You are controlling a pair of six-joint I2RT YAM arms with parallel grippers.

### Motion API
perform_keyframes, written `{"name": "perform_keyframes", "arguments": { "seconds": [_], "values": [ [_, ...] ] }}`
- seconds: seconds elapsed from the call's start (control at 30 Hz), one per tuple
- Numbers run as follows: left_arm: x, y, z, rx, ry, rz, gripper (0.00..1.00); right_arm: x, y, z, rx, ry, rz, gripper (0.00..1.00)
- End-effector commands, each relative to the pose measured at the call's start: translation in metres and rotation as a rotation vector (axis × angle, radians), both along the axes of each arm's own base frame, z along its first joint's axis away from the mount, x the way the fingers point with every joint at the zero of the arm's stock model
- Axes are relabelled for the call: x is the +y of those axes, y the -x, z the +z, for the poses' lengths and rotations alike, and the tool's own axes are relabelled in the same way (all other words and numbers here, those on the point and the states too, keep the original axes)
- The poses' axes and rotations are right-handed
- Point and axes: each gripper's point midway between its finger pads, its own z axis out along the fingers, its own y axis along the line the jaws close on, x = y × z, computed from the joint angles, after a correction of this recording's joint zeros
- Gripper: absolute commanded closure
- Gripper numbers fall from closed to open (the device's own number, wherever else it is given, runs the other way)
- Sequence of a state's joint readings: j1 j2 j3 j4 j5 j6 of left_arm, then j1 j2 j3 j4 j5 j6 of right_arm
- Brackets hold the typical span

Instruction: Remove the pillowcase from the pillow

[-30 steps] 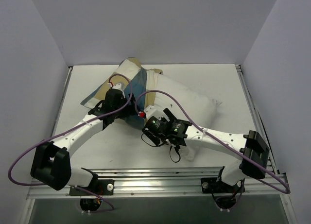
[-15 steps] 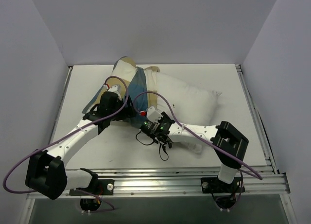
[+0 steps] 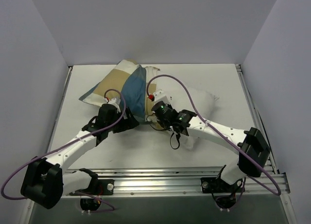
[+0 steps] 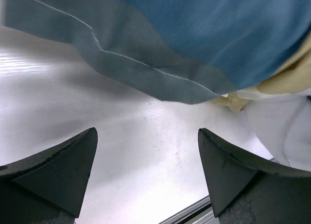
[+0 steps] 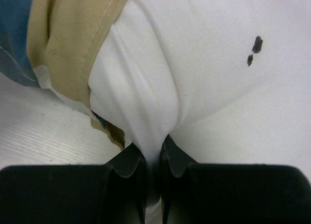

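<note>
- The pillow lies across the far middle of the tabletop, and its right part is bare and white.
- The pillowcase covers only the left end of the pillow. It stands up there in a bunched heap with tan, blue and cream blocks.
- The right hand is at the place where the bare pillow meets the pillowcase.
- In the right wrist view, the right hand is closed tightly on a fold of the white pillow. The cloth is drawn into creases that run down to the fingers.
- Just left of this fold hangs the tan edge of the pillowcase, with a blue part beside it. Two small dark specks are on the pillow to the upper right.
- The left hand is low, near the front edge of the pillowcase.
- In the left wrist view, the left hand is spread wide and grips nothing. Only the bare tabletop is between its fingers.
- The blue hem of the pillowcase hangs beyond the fingertips and does not touch them.
</note>
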State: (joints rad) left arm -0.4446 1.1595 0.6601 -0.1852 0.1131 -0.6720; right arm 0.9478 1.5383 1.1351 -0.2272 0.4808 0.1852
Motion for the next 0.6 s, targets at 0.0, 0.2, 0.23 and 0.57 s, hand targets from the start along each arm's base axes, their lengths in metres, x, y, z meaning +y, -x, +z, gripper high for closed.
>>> {"name": "perform_keyframes", "arguments": {
  "seconds": [0.0,0.2,0.23,0.57],
  "values": [
    [-0.036,-0.018,0.023,-0.088,0.167,-0.074,0.07,0.030,0.001,0.047,-0.043,-0.198,0.093,1.00],
    [-0.062,-0.036,0.038,-0.160,0.274,-0.123,0.07,0.029,0.001,0.059,-0.051,-0.238,0.102,1.00],
    [-0.064,-0.037,0.041,-0.172,0.286,-0.126,0.07,0.028,0.001,0.058,-0.049,-0.241,0.101,1.00],
    [-0.070,-0.040,0.043,-0.193,0.334,-0.129,0.22,0.031,0.000,0.065,-0.053,-0.294,0.110,1.00]
  ]
}}
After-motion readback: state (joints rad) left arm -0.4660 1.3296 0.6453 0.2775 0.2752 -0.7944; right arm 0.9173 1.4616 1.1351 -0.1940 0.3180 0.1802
